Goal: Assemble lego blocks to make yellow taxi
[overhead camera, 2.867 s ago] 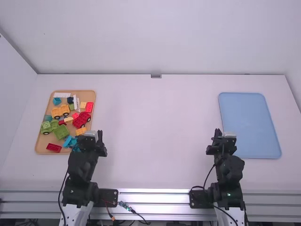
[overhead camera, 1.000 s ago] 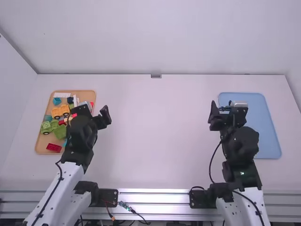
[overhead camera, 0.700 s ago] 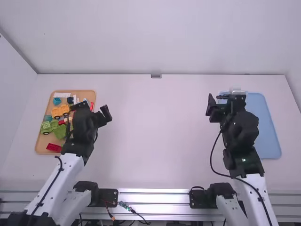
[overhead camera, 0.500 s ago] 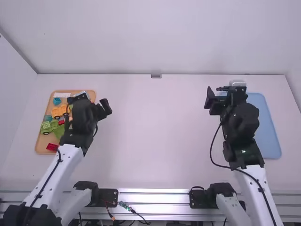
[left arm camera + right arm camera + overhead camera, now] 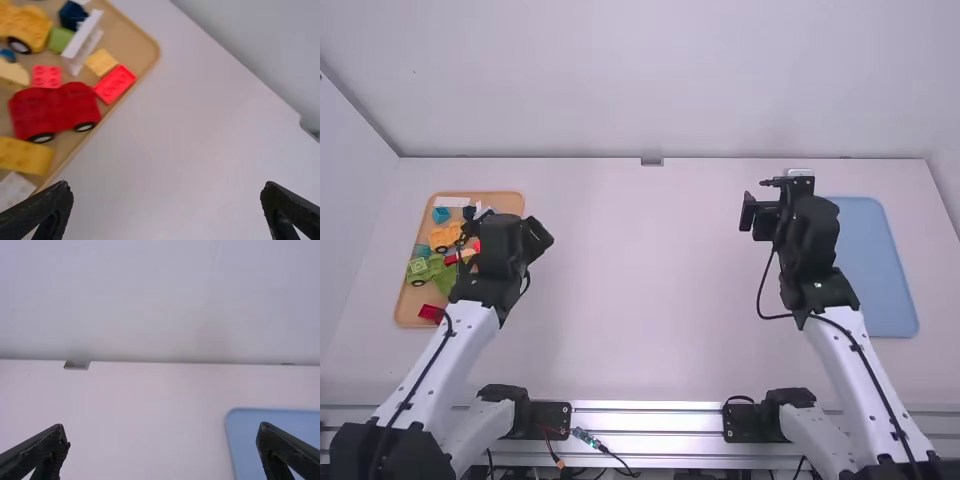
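The white worktop [image 5: 650,310] carries a blue tray [image 5: 872,265] and a tan tray [image 5: 410,302]. The left pincer [image 5: 522,240] is spread, near the tan tray; the right pincer [image 5: 767,215] also gapes. In the tan tray lie red [image 5: 52,111] and yellow wheeled pieces [image 5: 31,26] and smaller lego blocks [image 5: 115,84].
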Motion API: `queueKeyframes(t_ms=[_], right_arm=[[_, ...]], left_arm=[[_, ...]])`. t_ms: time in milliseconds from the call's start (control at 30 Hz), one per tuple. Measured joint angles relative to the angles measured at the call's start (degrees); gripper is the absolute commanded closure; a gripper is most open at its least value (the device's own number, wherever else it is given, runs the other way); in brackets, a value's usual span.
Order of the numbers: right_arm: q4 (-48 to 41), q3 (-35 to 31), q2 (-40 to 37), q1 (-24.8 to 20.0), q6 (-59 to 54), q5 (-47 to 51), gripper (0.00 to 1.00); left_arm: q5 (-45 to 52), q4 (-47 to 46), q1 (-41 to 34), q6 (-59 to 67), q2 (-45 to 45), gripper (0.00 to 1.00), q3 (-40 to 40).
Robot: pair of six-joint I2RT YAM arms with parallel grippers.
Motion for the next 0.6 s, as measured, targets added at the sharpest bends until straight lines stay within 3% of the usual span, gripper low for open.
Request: queueKeyframes(t_ms=[267, 533, 600], right_arm=[[0.0, 0.0, 5.2, 0.0, 0.1, 0.0, 0.01], [-0.1, 0.0, 8.8, 0.0, 0.2, 0.0, 0.01], [-0.1, 0.0, 8.9, 0.0, 0.1, 0.0, 0.01]], left_arm=[[-0.7, -6.4, 7.7, -3.8, 5.4, 0.01, 11.4], [6.8, -19.6, 22.8, -7.8, 25.7, 0.01, 32.7], [8.7, -25.0, 25.7, -9.1, 33.4, 0.01, 41.2]])
